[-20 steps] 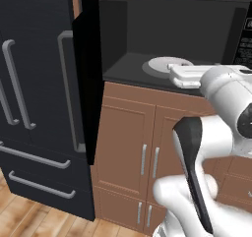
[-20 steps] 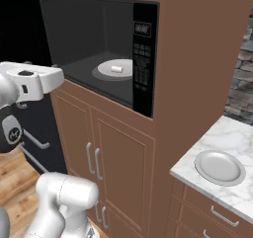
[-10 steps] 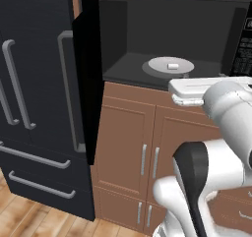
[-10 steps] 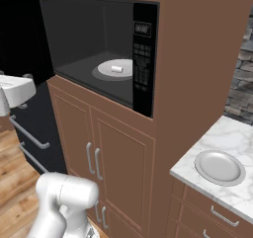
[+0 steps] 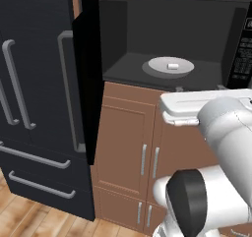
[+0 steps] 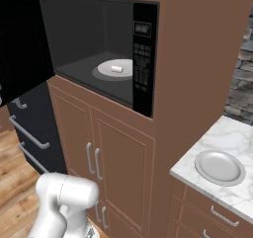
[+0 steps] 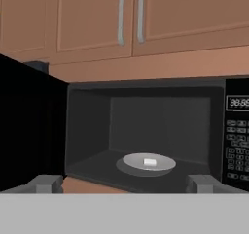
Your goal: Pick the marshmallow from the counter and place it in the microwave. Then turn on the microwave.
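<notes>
step: placing done, door not yet shut | tiny white soft marshmallow (image 7: 149, 162) lies on round glass plate (image 7: 168, 163) inside large black microwave (image 6: 144, 59) | gripper (image 7: 124, 183) released, empty, outside cavity | next: swing black door (image 5: 87, 83) shut, then press keypad (image 6: 141, 69)

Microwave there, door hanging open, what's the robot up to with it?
The marshmallow already lies on the round turntable plate inside the microwave. The door stands swung wide open to the left, beside the black fridge. The claw is open, holds nothing, and sits in front of the cavity, outside it. Shutting the door and pressing the keypad to start it are not yet done. A white plate sits on the counter.
</notes>
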Robot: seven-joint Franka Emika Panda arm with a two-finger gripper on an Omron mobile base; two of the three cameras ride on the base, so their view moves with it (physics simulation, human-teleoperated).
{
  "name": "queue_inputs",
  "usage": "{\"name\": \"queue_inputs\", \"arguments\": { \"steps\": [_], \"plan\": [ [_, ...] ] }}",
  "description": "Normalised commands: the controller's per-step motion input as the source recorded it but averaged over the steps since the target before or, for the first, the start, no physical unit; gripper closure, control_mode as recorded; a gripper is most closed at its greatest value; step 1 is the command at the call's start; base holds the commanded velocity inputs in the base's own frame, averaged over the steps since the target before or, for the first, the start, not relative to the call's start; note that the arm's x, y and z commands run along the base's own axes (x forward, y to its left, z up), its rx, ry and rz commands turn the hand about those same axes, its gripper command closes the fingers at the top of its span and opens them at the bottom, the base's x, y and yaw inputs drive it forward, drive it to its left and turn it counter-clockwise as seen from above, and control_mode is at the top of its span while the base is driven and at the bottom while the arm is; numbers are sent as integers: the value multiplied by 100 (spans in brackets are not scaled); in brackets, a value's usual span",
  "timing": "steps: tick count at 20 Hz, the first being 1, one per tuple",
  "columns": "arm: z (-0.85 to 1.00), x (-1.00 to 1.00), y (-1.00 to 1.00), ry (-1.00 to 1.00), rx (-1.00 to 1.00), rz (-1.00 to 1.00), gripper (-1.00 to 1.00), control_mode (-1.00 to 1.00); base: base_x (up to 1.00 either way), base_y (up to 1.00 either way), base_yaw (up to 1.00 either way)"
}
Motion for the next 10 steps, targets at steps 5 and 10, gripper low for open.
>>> {"name": "queue_inputs", "arguments": {
  "steps": [5, 10],
  "plan": [
    [0, -27, 39, 0, -3, 1, -100, -100, 0, 0, 0],
    [0, -13, 45, 0, -1, 0, -100, -100, 0, 0, 0]
  ]
}}
